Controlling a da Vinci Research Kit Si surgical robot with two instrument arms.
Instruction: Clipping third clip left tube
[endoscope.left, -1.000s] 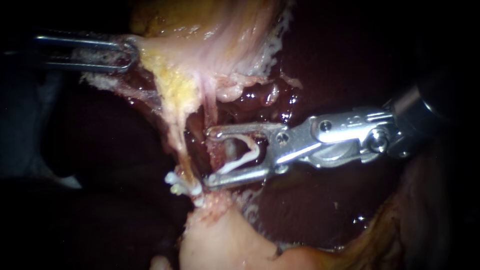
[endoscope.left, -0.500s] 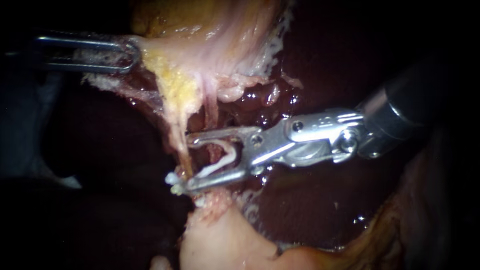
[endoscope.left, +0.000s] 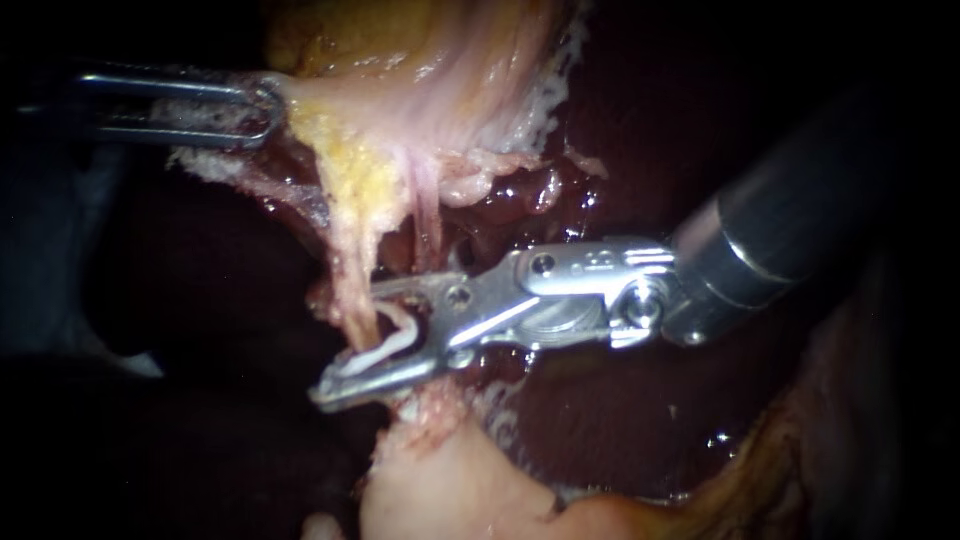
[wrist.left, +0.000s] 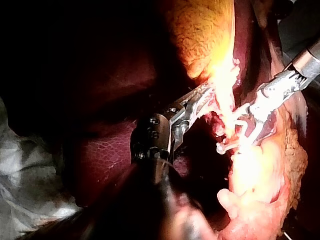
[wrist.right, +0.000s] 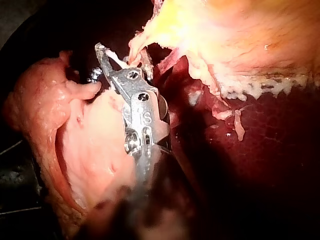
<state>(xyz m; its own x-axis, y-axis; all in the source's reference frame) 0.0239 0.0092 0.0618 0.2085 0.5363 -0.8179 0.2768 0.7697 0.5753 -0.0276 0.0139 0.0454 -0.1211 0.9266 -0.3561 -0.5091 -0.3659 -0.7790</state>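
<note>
End effector of the right instrument (endoscope.left: 345, 347): jaws spread, yet each bearing on a leg of the white clip (endoscope.left: 385, 340), so clamped on that clip, with the left tube (endoscope.left: 352, 285) running down between them. End effector of the left instrument (endoscope.left: 268, 108), far left: clamped on the yellowish fatty tissue (endoscope.left: 345, 175), holding the tube taut over the dark liver (endoscope.left: 620, 130). By the look of it, tube soft, thin, wet and slippery, easy to tear if dragged sideways. Best taken square across the bare pale stretch below the fat, not at the frayed edges. Clip light and stiff, probably unforgiving once latched. Ends of other white clips (wrist.left: 220, 148) just beside the right jaws in the left wrist view. Stamped marks on the right instrument's metal, left unread. No other writing or brand seen.
</note>
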